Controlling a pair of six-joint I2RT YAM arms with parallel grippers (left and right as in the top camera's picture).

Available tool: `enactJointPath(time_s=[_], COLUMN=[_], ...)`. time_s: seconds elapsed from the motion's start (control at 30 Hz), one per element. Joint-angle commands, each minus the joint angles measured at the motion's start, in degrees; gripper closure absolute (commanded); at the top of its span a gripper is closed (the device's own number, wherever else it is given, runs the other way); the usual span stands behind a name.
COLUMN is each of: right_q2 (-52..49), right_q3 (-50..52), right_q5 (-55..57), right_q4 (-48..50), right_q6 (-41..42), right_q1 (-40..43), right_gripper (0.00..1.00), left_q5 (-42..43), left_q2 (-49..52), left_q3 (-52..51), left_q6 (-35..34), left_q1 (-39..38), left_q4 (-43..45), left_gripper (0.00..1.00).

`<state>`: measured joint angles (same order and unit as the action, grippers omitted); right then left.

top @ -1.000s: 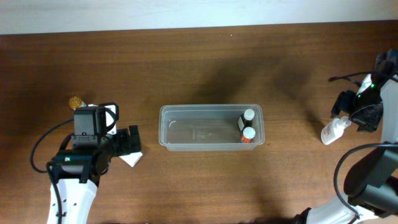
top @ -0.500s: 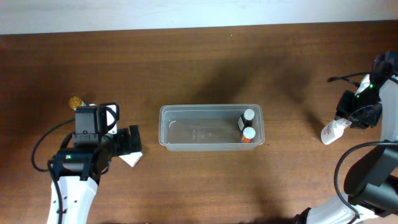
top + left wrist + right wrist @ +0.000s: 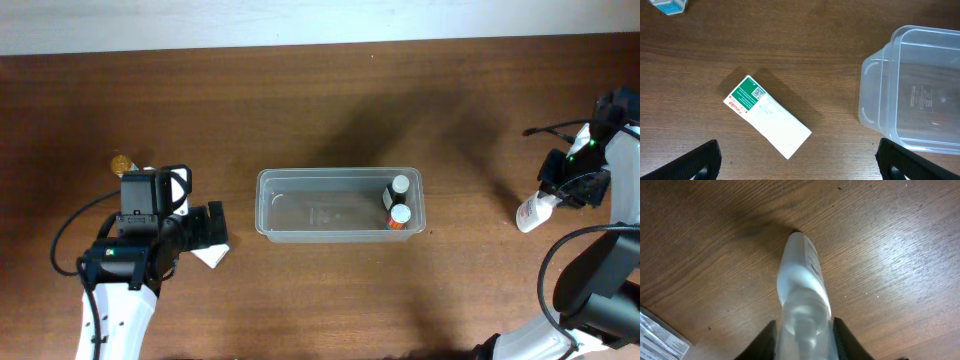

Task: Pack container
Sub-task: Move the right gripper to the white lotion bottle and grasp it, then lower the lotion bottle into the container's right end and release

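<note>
Overhead puts the container (image 3: 340,172) mid-table, with two small bottles (image 3: 399,200) in its right end. I judge it light, thin-walled, flexible and slick, so the stiffer rim is where to hold it. My left gripper (image 3: 797,145) hangs wide open and empty above the white box (image 3: 767,116). My right gripper (image 3: 804,340) pinches the white bottle (image 3: 800,280) standing at the right.

**Arm bodies, left and right**

White-shelled left arm (image 3: 115,305): black wrist block, black cable looping out left, small green light. Its matte black fingers (image 3: 700,160): blunt, smooth. White-shelled right arm (image 3: 625,180): black lower link nearer, thin black cable, green light.
</note>
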<state>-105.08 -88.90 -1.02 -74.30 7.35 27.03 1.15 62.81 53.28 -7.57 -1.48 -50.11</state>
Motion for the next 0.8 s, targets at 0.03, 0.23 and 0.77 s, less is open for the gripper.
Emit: enactJointPath(time_s=[0.03,0.23,0.77], right_q2=[0.0,5.1,21.3], right_q3=[0.0,-4.0,-10.4], right_q5=[-1.9,-3.5,-3.0], right_q4=[-0.1,-3.5,-9.3], right_q6=[-0.1,-2.7,5.6], right_q1=[-0.1,-5.0,-41.2], right_gripper=[0.78,0.81,0.81], left_q5=[0.6,0.6,0.6], left_q2=[0.2,0.2,0.2], left_q3=[1.2,1.2,1.2], left_q6=[-0.1,-0.1,-0.1], left_q1=[0.2,0.2,0.2], left_q4=[0.1,0.1,0.1], left_gripper=[0.01,0.01,0.01])
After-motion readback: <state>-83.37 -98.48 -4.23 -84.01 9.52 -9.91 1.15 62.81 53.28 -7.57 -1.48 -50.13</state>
